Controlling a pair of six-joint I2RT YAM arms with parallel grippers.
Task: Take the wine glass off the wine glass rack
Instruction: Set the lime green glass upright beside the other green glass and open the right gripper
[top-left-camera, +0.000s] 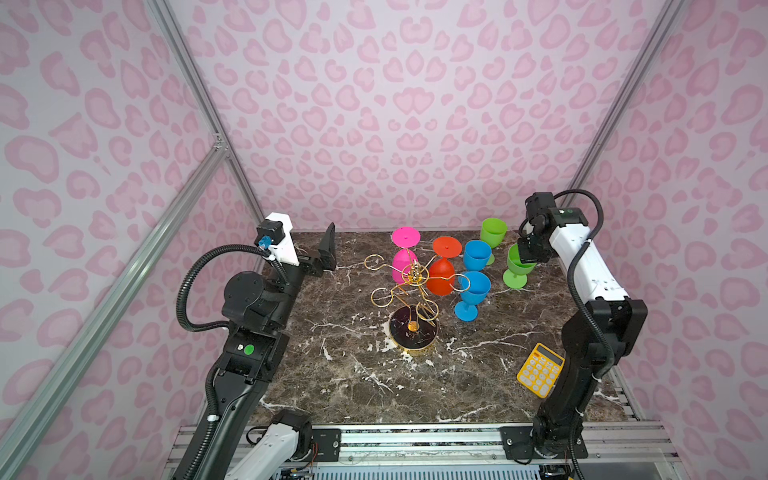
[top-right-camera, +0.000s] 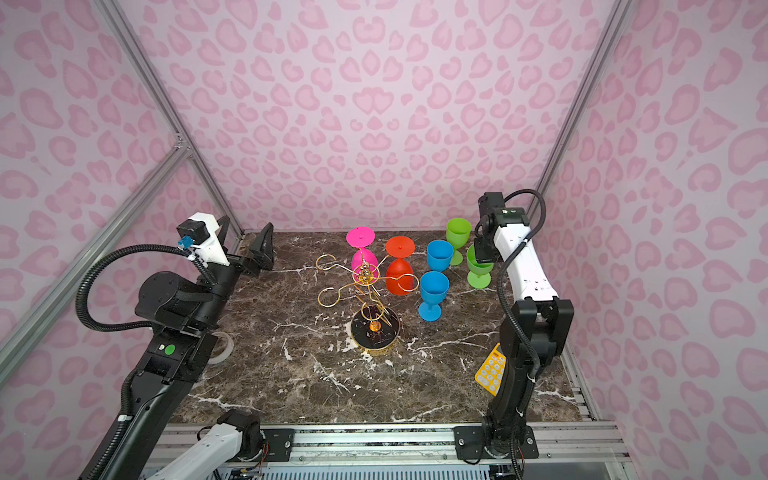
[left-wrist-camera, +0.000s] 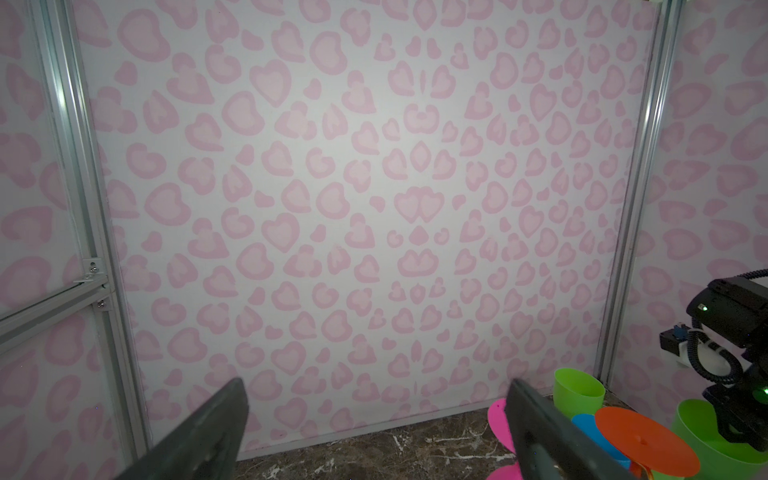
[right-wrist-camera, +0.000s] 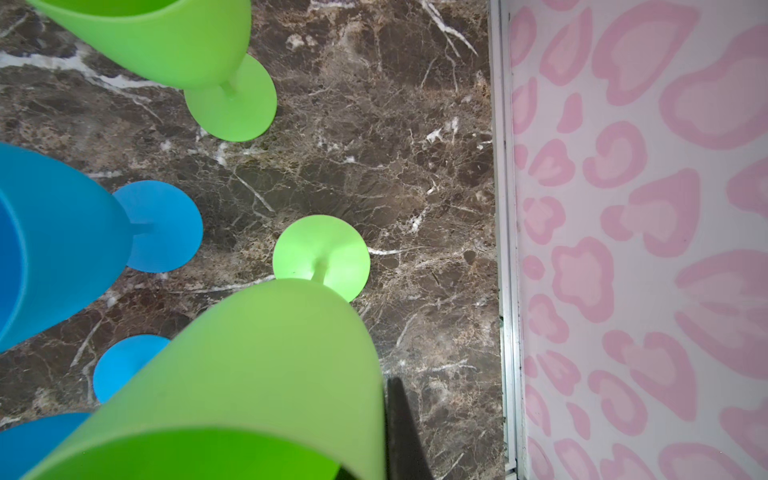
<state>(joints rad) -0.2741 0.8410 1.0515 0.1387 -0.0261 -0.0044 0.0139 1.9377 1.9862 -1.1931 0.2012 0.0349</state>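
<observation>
On the bench (top-left-camera: 353, 374) stands the wine glass rack (top-left-camera: 419, 338), a pink wine glass (top-left-camera: 401, 264) and a red wine glass (top-left-camera: 441, 278) hanging inverted on it. Left jaws gape released, well left of the rack. Right jaws clench the rim of a green wine glass (top-left-camera: 514, 268) standing right of the rack.

Bright, even light; soft shadows

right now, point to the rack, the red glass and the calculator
wine glass rack (top-left-camera: 423, 337), in a top view, black base
red glass (top-left-camera: 441, 277), in a top view, bowl
calculator (top-left-camera: 539, 370), in a top view, keypad
</observation>
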